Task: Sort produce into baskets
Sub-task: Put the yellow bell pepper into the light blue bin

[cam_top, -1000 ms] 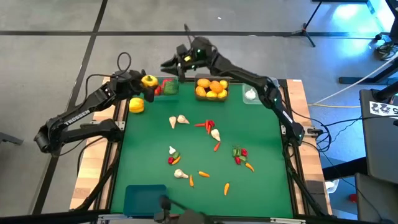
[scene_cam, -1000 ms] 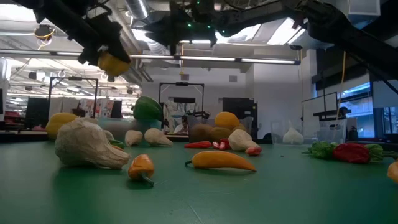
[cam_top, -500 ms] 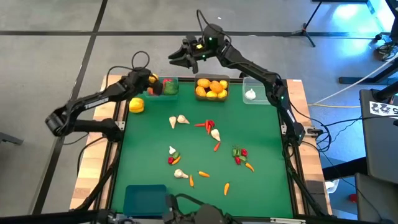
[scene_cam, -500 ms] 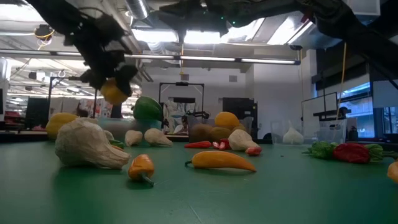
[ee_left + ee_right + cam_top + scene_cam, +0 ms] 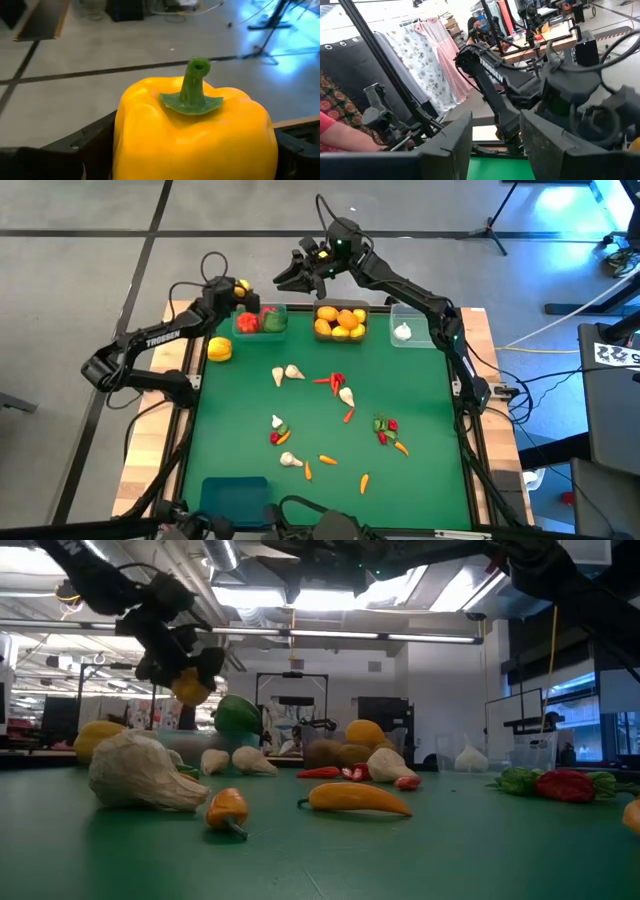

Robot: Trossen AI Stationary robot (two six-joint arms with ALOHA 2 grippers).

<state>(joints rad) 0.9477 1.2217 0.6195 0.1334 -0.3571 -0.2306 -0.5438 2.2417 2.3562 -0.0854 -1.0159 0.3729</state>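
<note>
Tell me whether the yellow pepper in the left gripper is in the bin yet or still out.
Out. The left gripper holds the yellow toy pepper in the air beside the translucent bin holding red and green peppers.

The left gripper (image 5: 236,288) is sitting clamped at the upper left of the high view, while the right gripper (image 5: 296,272), fingers parted, is hanging at top centre.

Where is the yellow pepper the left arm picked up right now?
In the high view the yellow pepper is held in the left gripper at the table's far left corner, just beside the bin holding red and green peppers.
</note>
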